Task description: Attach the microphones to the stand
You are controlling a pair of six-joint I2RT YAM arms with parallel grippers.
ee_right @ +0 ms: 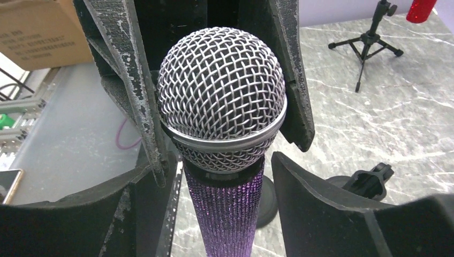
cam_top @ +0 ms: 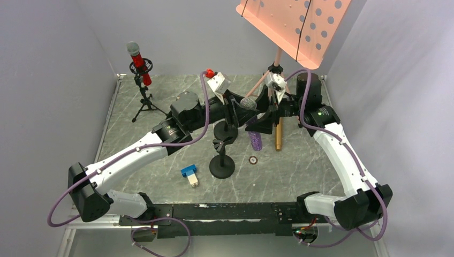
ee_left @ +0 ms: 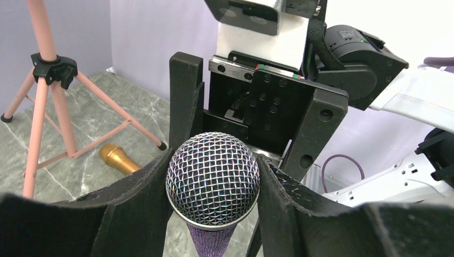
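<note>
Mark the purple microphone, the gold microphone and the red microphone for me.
purple microphone [ee_right: 222, 96]: right wrist view, on its mesh head.
gold microphone [ee_left: 119, 159]: left wrist view, on its visible gold end.
red microphone [cam_top: 145, 78]: top external view, on its lower red body.

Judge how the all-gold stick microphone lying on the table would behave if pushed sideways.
Likely to roll: the all-gold stick microphone lies flat on the smooth marble-patterned table, and its body is round. Probably rigid; it looks straight. Its wider mesh head may curve the roll.
</note>
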